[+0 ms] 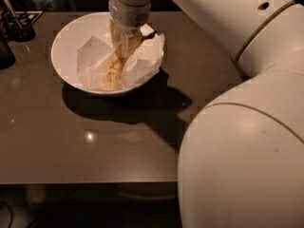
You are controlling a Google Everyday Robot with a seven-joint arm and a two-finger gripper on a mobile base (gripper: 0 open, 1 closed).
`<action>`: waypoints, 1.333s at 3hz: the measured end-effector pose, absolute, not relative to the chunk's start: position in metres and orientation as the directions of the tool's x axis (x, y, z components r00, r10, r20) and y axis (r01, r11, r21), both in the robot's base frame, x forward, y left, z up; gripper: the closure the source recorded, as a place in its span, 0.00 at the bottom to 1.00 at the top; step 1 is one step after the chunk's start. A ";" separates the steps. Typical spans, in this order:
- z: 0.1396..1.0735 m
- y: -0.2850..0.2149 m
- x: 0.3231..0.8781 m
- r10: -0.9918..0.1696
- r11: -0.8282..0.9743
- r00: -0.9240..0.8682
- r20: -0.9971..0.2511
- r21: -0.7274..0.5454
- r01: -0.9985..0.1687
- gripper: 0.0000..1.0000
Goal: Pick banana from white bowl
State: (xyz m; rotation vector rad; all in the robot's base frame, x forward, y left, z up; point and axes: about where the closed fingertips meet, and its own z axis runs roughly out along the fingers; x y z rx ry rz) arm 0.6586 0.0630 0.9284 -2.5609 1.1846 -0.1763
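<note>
Camera view: the banana (113, 74) is seen against the crumpled paper (90, 61) in the white bowl (56, 56), its long axis running from the far side down-left toward the near rim. The gripper (125, 39) is above the bowl, right at the banana's far end. Whether it is spread or pinching the banana cannot be told. The bowl is set on a dark table (71, 141).
</note>
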 end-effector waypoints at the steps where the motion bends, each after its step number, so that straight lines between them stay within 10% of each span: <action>1: 0.933 0.062 0.657 -0.759 -0.610 0.651 -0.013 -0.337 -0.717 1.00; 4: 0.955 0.051 0.650 -0.766 -0.595 0.643 0.009 -0.386 -0.705 1.00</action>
